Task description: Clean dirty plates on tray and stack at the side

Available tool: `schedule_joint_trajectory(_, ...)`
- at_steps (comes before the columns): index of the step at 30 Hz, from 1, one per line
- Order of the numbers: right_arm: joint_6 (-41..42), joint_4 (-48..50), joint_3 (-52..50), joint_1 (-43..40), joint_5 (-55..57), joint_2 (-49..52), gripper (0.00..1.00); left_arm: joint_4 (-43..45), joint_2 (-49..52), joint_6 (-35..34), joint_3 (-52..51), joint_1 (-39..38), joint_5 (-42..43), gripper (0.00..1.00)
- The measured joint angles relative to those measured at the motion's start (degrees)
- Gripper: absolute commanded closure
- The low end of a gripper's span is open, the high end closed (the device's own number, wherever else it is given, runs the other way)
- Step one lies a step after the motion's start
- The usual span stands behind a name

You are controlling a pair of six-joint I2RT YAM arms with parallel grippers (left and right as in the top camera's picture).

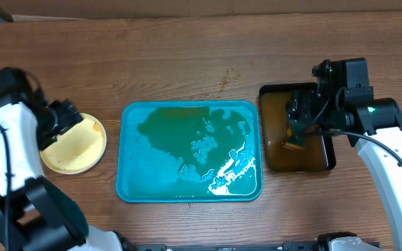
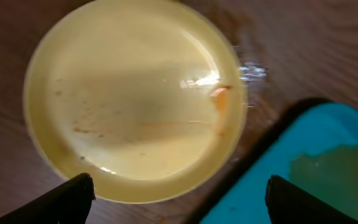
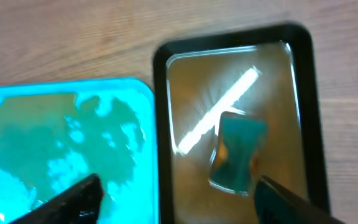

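The plate [image 1: 75, 146] sits on the bare table just off the left short end of the blue tray [image 1: 123, 160], close to it but apart. It is round, so it offers no long axis, only a rim to catch. Thin brown streaks and an orange smear by the rim show in its bowl [image 2: 135, 99]. I cannot tell whether other plates lie under it. The tray itself holds only foam and water. My left gripper [image 2: 180, 198] hangs right over the plate's near edge, spread wide and holding nothing, so the plate lies just ahead of it and the tray corner [image 2: 328, 162] off to one side. My right gripper [image 3: 179, 199], also spread and empty, is well apart at the far end, above the black tray [image 3: 160, 124] where a sponge [image 3: 235, 152] soaks in brown water. I judge the plate is the left arm's to take.
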Motion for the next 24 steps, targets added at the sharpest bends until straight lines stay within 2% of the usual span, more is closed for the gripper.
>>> schedule_joint_trajectory(2,-0.9,0.9,0.0,0.0,-0.5,0.0,0.12,0.0,-2.5,1.4,0.0,-2.9,1.4,0.11)
schedule_joint_trajectory(3,-1.3,0.5,0.0,0.0,-0.9,0.0,0.00,-0.5,-4.3,2.4,0.0,-4.8,2.1,0.03)
schedule_joint_trajectory(8,-2.3,-3.5,0.0,0.0,-1.3,0.0,0.00,-10.7,-11.2,5.0,0.0,-11.5,4.3,0.00)
schedule_joint_trajectory(9,-1.9,-4.7,0.0,0.0,-1.1,0.0,0.00,-14.1,-12.3,5.5,0.0,-12.2,4.7,0.00)
schedule_joint_trajectory(13,-0.8,-6.1,-0.2,0.0,-1.0,-0.9,0.00,-17.9,-14.4,7.2,-0.3,-12.5,5.0,0.00)
schedule_joint_trajectory(19,0.1,-3.4,-6.9,0.0,-0.9,-11.5,0.00,-13.1,-26.1,10.2,-7.6,-12.5,6.9,0.00)
schedule_joint_trajectory(24,0.3,0.3,-16.5,0.0,-0.2,-26.8,0.00,-2.8,-44.1,12.7,-18.3,-12.5,10.6,0.00)
